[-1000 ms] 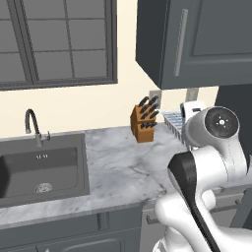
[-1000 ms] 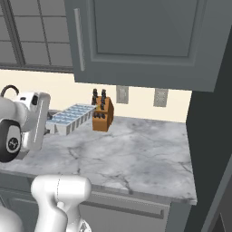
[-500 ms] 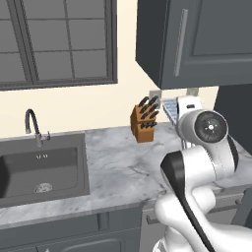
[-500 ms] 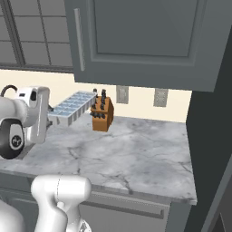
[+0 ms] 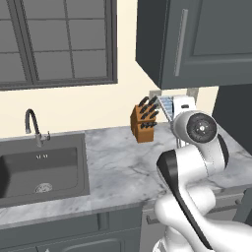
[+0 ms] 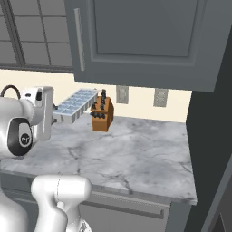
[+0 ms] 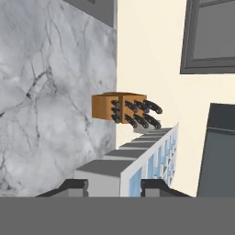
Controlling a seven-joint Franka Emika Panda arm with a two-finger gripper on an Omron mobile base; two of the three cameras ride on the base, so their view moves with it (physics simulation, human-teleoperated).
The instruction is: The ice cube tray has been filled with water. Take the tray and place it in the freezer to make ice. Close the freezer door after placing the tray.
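Observation:
The ice cube tray [image 6: 74,105] hangs in the air above the marble counter, tilted, with its pale-blue water cells [image 7: 158,161] facing sideways in the hand view. My gripper [image 7: 120,186] is shut on the tray's near end; both dark fingertips [image 7: 73,185] press against it. In the left base view the tray [image 5: 166,106] pokes out above the arm's wrist, beside the knife block [image 5: 144,122]. In the right base view the gripper [image 6: 53,113] sits at the left, holding the tray toward the knife block [image 6: 102,112]. The freezer and its door are out of view except for an edge of the front at the lower right of the right base view.
A sink [image 5: 39,170] with a tap [image 5: 33,129] lies at the left of the marble counter [image 6: 131,154]. Dark grey wall cabinets [image 6: 140,41] hang overhead. A tall dark panel [image 6: 213,136] bounds the counter's right end. Wall sockets [image 6: 159,97] sit on the cream wall.
The gripper has lifted the tray higher off the counter and tilted it; the arm's wrist has risen and swung slightly left toward the knife block.

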